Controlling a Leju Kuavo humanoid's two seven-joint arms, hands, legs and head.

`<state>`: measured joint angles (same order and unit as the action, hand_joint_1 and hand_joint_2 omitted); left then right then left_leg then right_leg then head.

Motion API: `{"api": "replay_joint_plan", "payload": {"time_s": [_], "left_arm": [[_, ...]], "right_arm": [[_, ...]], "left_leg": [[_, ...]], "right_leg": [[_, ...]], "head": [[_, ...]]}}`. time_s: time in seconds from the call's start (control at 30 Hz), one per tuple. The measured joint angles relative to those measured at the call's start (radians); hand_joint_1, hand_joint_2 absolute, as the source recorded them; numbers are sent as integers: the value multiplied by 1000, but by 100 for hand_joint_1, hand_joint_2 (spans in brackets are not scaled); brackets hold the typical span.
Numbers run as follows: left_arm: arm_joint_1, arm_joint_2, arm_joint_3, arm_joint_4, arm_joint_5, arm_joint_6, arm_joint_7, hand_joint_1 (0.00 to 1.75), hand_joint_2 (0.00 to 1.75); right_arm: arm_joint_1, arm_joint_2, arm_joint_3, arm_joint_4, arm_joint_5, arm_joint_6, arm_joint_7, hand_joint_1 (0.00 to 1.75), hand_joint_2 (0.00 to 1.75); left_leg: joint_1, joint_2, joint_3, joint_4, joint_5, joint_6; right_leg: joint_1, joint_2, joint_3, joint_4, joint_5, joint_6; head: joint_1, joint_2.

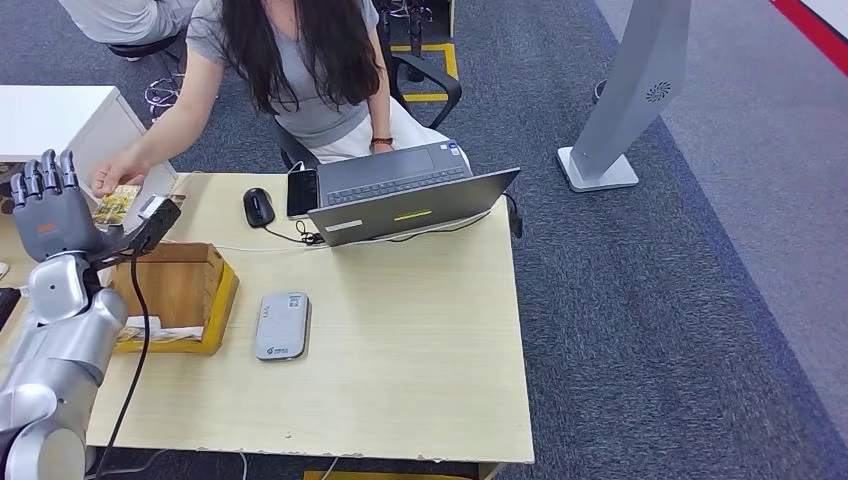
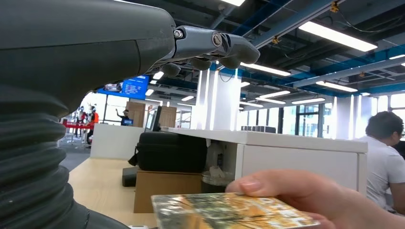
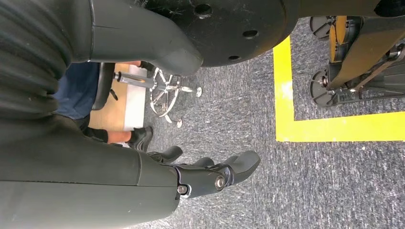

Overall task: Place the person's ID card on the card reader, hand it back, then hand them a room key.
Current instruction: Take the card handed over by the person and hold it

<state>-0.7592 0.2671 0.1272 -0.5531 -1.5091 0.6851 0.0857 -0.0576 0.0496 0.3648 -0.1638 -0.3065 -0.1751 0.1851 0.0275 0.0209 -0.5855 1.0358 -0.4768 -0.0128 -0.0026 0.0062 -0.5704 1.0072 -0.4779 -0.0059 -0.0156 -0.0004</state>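
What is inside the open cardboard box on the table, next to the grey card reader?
The cardboard box shows a bare brown bottom and something flat and pale along its near edge, perhaps cards. The robot's left arm and its cable cover the box's left part, so the contents there cannot be seen.

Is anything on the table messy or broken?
Nothing looks spilled or broken. The one small oddity: the laptop sits crooked across the far edge of the table, its keyboard end sticking out past it toward the person. The grey card reader lies flat and looks fine.
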Motion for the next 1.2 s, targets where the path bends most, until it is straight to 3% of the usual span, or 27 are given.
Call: {"api": "replay_joint_plan", "payload": {"time_s": [0.23,0.37,1.2], "left_arm": [[6,-1,0,3,0,0,-2,0,175],[16,-7,0,6,-1,1,-14,175,175],[74,-60,0,-51,58,9,-131,175,175]], "right_arm": [[1,0,8,1,1,1,-7,0,175],[2,0,14,1,8,2,-39,0,175],[3,0,18,1,12,3,-34,0,175]], "left_leg": [[0,0,0,0,0,0],[0,0,0,0,0,0],[0,-1,0,0,0,0]], "right_leg": [[0,0,0,0,0,0],[0,0,0,0,0,0],[0,-1,0,0,0,0]], "head": [[0,0],[0,0],[0,0]]}}
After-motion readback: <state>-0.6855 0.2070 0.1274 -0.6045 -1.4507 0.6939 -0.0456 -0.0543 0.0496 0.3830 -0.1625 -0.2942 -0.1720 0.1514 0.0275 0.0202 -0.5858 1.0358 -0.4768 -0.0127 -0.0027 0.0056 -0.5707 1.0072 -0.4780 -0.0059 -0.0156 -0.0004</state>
